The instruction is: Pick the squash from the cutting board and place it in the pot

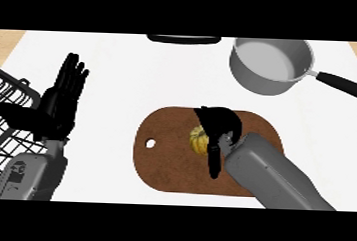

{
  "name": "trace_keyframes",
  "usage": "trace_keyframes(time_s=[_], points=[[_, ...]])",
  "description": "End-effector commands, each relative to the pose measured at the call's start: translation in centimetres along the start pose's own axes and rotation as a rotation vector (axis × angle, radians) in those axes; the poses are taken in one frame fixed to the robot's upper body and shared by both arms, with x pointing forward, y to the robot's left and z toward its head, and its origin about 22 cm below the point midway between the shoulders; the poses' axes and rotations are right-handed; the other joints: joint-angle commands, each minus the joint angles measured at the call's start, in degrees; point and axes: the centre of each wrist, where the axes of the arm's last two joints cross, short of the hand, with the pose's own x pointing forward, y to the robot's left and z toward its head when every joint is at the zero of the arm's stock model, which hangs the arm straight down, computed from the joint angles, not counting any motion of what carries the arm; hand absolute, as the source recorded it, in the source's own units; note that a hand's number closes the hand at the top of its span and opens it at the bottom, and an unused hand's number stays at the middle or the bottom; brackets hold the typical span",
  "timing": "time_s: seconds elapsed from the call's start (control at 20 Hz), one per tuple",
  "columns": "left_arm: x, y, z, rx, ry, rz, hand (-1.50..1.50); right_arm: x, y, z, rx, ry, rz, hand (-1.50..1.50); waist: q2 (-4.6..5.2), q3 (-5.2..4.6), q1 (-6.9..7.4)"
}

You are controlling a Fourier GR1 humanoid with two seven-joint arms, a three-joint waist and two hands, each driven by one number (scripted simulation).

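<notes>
A yellow-green squash (198, 139) lies near the middle of the brown cutting board (165, 157), mostly hidden by my right hand (220, 125). That hand comes in from the lower right and its fingers curl over the squash from the right and above. The grey pot (268, 63) with a black handle (345, 84) stands at the back right, with nothing inside it that I can see. My left hand (60, 101) rests open at the left, fingers pointing up, away from the board.
A black wire rack (7, 131) fills the left edge, partly under my left forearm. A dark flat object (183, 39) shows at the back edge of the white counter (139, 76).
</notes>
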Motion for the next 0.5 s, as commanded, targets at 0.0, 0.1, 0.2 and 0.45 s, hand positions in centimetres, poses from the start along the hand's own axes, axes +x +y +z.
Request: trace_keyframes(time_s=[0.0,0.1,0.2,0.45], points=[[2.5,0.7,-1.8,0.027,-0.055,-0.025,0.00,1.6,3.5,-1.4,0.022,0.010,-0.014,-1.50,-0.18,0.31,0.11],[2.1,1.2,-1.5,0.049,-0.066,-0.034,0.00,-0.6,2.5,-1.6,0.020,-0.022,-0.023,-1.50,-0.19,0.31,0.05],[1.2,1.3,0.0,0.015,-0.058,-0.036,0.00,1.7,4.3,-1.8,0.086,-0.116,0.046,1.50,-0.12,0.31,0.70],[1.8,2.9,-2.1,0.034,-0.059,-0.027,0.00,3.0,3.3,-1.5,-0.012,-0.160,0.088,1.50,-0.06,0.29,0.25]])
